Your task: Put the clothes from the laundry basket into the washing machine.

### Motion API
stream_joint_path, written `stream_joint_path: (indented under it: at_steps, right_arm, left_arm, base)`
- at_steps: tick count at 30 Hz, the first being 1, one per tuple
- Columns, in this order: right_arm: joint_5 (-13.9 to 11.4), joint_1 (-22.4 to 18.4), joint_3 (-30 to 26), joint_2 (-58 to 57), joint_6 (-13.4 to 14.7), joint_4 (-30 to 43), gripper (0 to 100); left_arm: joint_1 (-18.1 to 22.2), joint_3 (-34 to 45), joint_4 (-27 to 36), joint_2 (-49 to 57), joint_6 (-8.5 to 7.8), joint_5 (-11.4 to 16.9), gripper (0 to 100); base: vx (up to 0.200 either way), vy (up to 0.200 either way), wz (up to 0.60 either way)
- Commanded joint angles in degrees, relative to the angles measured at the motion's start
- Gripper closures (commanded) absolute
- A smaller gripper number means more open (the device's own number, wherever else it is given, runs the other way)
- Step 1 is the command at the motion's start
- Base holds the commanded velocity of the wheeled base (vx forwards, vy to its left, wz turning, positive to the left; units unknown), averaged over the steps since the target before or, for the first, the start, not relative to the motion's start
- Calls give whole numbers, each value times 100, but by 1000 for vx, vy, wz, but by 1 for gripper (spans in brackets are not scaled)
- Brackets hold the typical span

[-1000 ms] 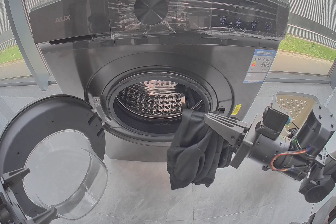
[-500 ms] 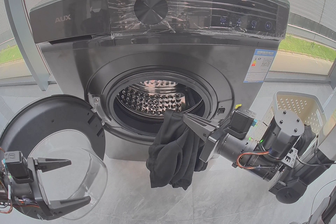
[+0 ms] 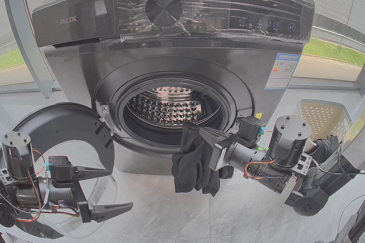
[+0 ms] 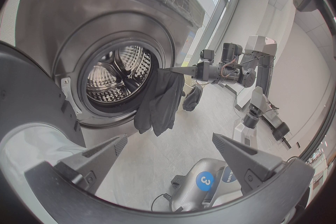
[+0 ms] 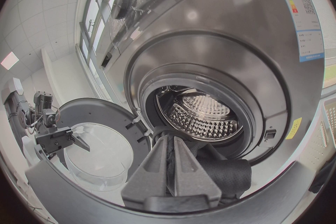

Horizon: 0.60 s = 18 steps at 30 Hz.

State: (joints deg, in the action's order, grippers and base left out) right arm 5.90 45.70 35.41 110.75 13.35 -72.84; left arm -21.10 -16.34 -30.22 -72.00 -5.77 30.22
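1. Head view: The right gripper (image 3: 197, 129) is clamped on a dark garment (image 3: 192, 171). The dark garment hangs at the near lower rim of the washing machine (image 3: 87, 65) opening, mostly outside it. The visible part of the drum (image 3: 167, 111) holds no clothes. The laundry basket (image 3: 323, 112) stands at the right, and its contents cannot be judged.
2. Left wrist view: The left gripper (image 4: 169, 136) is spread wide and holds nothing, near the open door (image 4: 28, 95). The dark garment (image 4: 159, 102) hangs in front of the opening.
3. Right wrist view: The fingers (image 5: 154, 168) pinch the dark garment (image 5: 227, 174) just short of the drum (image 5: 203, 112). Judgement: nothing is loaded yet. Insertion and release remain, then any further basket items.
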Motion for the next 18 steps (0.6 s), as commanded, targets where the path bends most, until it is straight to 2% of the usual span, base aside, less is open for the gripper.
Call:
stream_joint_path:
  at_steps: [1, 6, 15, 18]
  right_arm:
    - [104, 35, 282, -265, 159, 367, 100]
    - [104, 246, 484, -634, 537, 877, 100]
    - [131, 360, 431, -678, 546, 806, 100]
    - [139, 369, 431, -660, 537, 798, 100]
  left_arm:
    - [-193, -45, -168, -710, 23, -60, 0]
    - [-368, -115, -406, -1097, 181, -69, 0]
    - [-412, -335, -652, -1783, 181, -7, 0]
    - [-535, -353, -810, -1976, 181, -7, 0]
  base:
    - [0, 0, 0]
    - [0, 0, 0]
    - [0, 0, 0]
    - [0, 0, 0]
